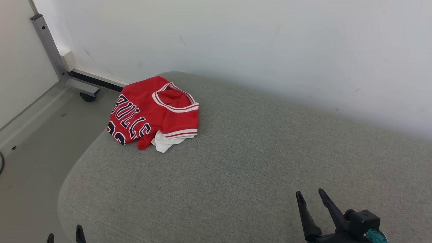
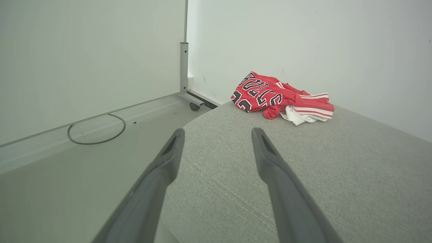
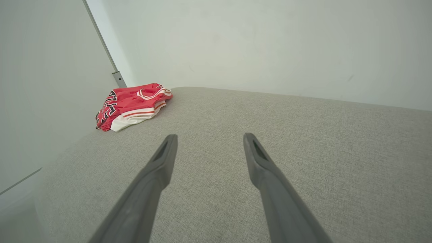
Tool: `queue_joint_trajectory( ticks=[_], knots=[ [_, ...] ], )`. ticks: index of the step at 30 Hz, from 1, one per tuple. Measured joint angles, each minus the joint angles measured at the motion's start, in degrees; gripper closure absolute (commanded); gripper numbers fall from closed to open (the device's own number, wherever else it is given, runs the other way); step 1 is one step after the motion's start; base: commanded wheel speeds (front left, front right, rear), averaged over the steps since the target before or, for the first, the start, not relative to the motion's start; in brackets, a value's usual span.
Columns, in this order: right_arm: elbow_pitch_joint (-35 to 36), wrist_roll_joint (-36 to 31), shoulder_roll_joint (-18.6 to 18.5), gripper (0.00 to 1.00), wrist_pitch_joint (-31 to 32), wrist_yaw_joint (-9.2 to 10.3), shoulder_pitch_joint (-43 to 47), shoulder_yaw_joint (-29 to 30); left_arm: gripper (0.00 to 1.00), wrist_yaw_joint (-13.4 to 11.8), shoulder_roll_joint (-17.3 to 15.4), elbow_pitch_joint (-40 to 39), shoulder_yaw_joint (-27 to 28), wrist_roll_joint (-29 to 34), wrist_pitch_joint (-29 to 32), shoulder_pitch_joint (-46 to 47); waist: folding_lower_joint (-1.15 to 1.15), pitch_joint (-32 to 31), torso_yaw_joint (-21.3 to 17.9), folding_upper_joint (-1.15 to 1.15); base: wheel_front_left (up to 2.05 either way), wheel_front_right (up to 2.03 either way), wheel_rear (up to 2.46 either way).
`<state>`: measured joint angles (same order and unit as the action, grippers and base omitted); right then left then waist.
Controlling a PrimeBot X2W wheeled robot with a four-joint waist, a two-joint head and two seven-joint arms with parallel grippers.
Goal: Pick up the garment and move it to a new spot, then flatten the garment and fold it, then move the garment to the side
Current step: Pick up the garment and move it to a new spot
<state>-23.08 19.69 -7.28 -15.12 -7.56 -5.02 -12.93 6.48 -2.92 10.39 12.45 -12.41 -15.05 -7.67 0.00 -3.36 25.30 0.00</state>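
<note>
**Red jersey (image 1: 153,113) near the cushion's (image 1: 236,162) edge**

One crumpled Bulls jersey lay well ahead of the left gripper (image 1: 64,234) and far ahead-left of the right gripper (image 1: 309,193), at the corner of one grey cushion; both grippers stood wide open, holding nothing; a shallow pinch might have caught one layer and dragged the bundle off the edge.

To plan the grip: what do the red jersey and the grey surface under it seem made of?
Red jersey: probably thin, soft knit fabric, matte; it lies crumpled in loose folds. Grey surface: apparently woven upholstery cloth, matte; speckled weave, stitched seam, rounded padded edge.
</note>
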Motion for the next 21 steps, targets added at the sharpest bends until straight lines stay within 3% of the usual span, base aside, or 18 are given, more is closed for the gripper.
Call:
queue_joint_trajectory(
  ticks=[4, 10, 15, 21],
  knots=[
    [0.16, 0.05, -0.55, 0.0, 0.0, 0.01, 0.02, 0.59, 0.0, -0.4, 0.0, 0.46, -0.53, -0.22, 0.0, 0.38, 0.0, 0.36, -0.03, 0.0, 0.0, 0.0, 0.0],
    [0.88, -0.19, -1.0, 0.0, 0.0, 0.0, -0.2, 1.88, 0.0, -0.02, -0.54, 4.12, -0.94, -1.86, 1.49, 8.77, 0.0, 2.4, -0.05, 0.0, 0.0, 0.0, 0.0],
    [1.57, -1.11, -2.9, 0.0, 0.01, 0.01, -3.43, 0.41, 0.0, -0.74, -1.09, 8.45, 1.56, -10.07, 11.36, 22.16, 0.0, 5.69, -0.46, 0.0, 0.0, 0.0, 0.0],
    [3.23, -1.76, -5.69, 0.0, 0.54, 0.0, -9.46, -2.76, 0.0, -2.26, -6.12, 14.28, 3.54, -15.45, 26.06, 35.22, 0.01, 10.86, -2.52, 0.01, 0.0, 0.0, 0.0]
  ],
)
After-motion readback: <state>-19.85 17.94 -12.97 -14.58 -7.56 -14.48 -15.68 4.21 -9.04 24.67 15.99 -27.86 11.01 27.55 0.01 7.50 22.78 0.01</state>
